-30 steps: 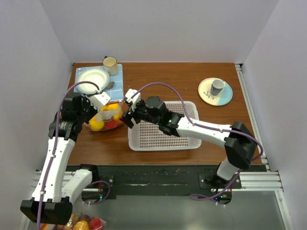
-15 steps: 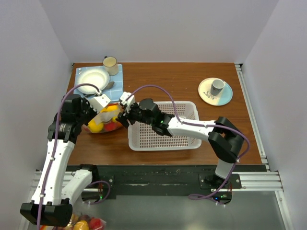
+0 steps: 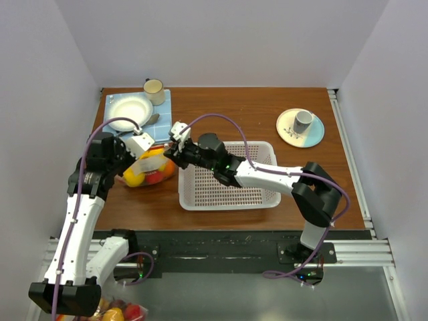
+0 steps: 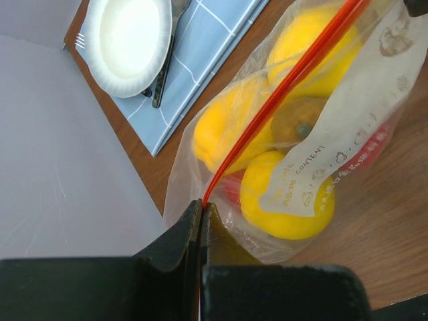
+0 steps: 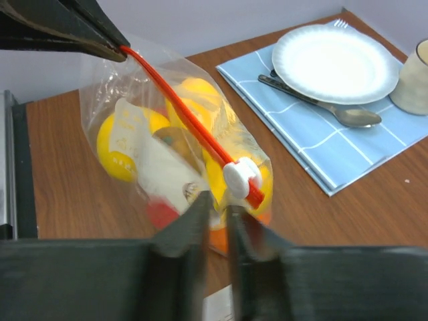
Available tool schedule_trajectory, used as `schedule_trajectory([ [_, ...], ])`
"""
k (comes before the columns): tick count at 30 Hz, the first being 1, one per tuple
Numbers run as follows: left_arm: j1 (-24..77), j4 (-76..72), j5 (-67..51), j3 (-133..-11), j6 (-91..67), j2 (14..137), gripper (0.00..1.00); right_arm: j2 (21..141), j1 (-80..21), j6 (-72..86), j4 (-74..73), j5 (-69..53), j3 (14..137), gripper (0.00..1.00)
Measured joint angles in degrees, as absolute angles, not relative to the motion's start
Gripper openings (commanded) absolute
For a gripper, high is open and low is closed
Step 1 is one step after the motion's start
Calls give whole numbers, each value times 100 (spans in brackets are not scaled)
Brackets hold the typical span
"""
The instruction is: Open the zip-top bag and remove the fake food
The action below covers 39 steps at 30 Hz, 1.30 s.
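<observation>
The zip-top bag (image 3: 150, 168) is held up above the table (image 3: 221, 107), just left of the white basket (image 3: 264, 197) and near the blue placemat (image 3: 162, 114). The task looks barely begun. All the fake food (image 4: 284, 200) that shows, yellow, orange and red pieces, sits inside the plastic, and none of it lies outside. The left gripper (image 4: 202, 206) is clamped tight on the bag's corner, where the orange-red zip strip (image 5: 187, 119) ends, and anchors that end. The right gripper (image 5: 217, 204) has its jaws narrow, with only a slim gap and nothing seen between them, just short of the white slider (image 5: 242, 176). The slider sits at the strip's opposite end. The strip reads as one unbroken line, so I judge the zip shut. Catching the slider, running it along the strip and taking out every piece are all left to do.
</observation>
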<state>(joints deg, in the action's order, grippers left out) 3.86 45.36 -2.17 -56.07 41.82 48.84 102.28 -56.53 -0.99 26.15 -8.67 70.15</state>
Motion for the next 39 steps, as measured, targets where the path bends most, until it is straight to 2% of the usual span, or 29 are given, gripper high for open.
schedule_trajectory([
  [1, 386, 4539, -209, -5607, 4182, 4884, 0, 10228, -5649, -82, 2615, -895, 7030, 1],
  [3, 386, 4545, -187, -5616, 4174, 4897, 9, 10228, -5645, -73, 2611, -963, 7050, 0],
  [4, 384, 4560, -183, -5627, 4165, 4912, 24, 10228, -5645, -47, 2606, -1004, 7052, 0],
  [6, 379, 4609, -198, -5712, 4125, 4987, 45, 10228, -5645, 3, 2582, -1061, 7052, 0],
  [7, 381, 4611, -261, -5765, 4097, 5033, 60, 10228, -5645, 19, 2571, -1120, 7052, 0],
  [10, 379, 4689, -600, -6007, 3924, 5196, 74, 10226, -5651, 110, 2523, -1288, 7052, 0],
  [11, 377, 4735, -742, -6095, 3841, 5247, 76, 10226, -5651, 141, 2499, -1332, 7057, 0],
  [18, 377, 4724, -2222, -6274, 3197, 5325, 77, 10226, -5651, 314, 2307, -1678, 7177, 1],
  [24, 377, 4641, -3035, -6248, 3118, 5419, 68, 10191, -5651, 388, 2080, -1844, 7242, 1],
  [39, 377, 4727, -3763, -6604, 3280, 5743, 56, 10180, -5651, 502, 2051, -1911, 7242, 1],
])
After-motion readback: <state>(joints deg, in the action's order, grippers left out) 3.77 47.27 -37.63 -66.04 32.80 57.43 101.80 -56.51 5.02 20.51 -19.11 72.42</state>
